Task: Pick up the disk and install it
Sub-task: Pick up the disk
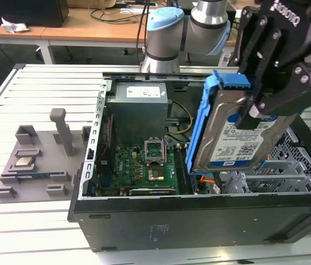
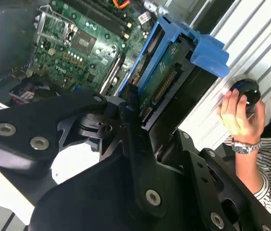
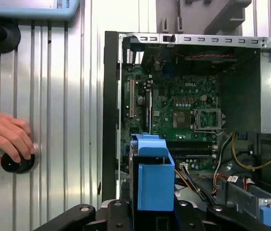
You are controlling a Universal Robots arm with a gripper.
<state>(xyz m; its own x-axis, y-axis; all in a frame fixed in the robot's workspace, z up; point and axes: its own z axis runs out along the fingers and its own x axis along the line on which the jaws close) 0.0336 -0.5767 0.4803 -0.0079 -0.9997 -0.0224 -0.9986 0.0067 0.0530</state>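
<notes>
The disk [image 1: 230, 141] is a silver hard drive with a white-and-blue label and a blue carrier frame. It hangs on edge, tilted, above the open computer case [image 1: 199, 226], over the case's right half in the exterior view. My black gripper [image 1: 246, 113] is shut on it from above, one finger pressed on the labelled face. In the second wrist view the disk's green circuit side [image 2: 162, 82] and blue frame [image 2: 207, 53] sit between the black fingers [image 2: 130, 120]. In the first wrist view the blue carrier [image 3: 152, 178] stands over the motherboard [image 3: 183, 106].
The grey drive cage [image 1: 288, 165] lies inside the case, below and right of the disk in the exterior view. A grey fixture plate [image 1: 39, 165] holding a small square chip [image 1: 23, 162] lies left of the case. A person's hand [image 3: 6, 137] rests on a black knob [image 3: 18, 163] beside the case.
</notes>
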